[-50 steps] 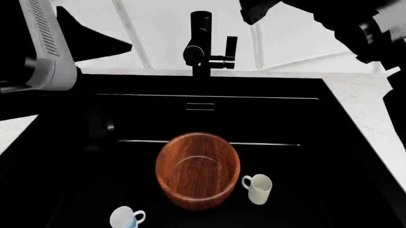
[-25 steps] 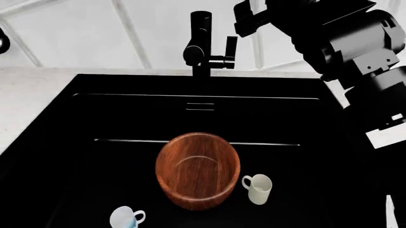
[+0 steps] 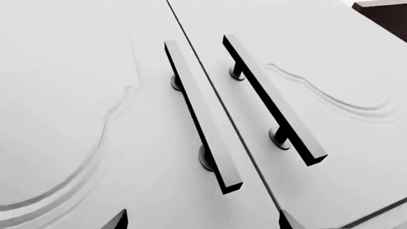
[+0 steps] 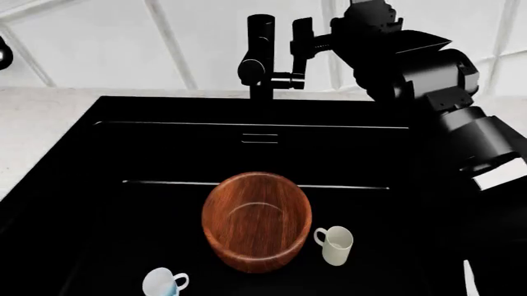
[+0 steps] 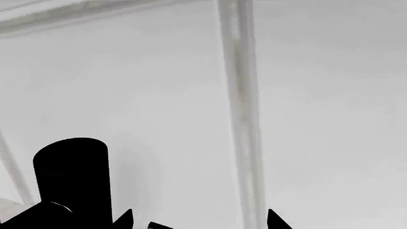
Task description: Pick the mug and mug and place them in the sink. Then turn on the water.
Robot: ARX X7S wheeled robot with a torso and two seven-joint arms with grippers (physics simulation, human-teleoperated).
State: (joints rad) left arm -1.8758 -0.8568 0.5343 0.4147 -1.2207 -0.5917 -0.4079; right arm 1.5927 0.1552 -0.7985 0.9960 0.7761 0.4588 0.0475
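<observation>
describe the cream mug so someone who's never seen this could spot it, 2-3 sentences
Start at the black sink, the large rectangular basin below the black tap. On its floor stands a brown wooden bowl; the cream mug lies just to the right of that bowl, apparently on its side. It is plain, unlike the blue-patterned mug at the bowl's lower left.

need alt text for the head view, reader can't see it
Right gripper reaches for the tap lever behind a black sink. In the sink lie a wooden bowl, a cream mug and a blue-patterned mug.
</observation>
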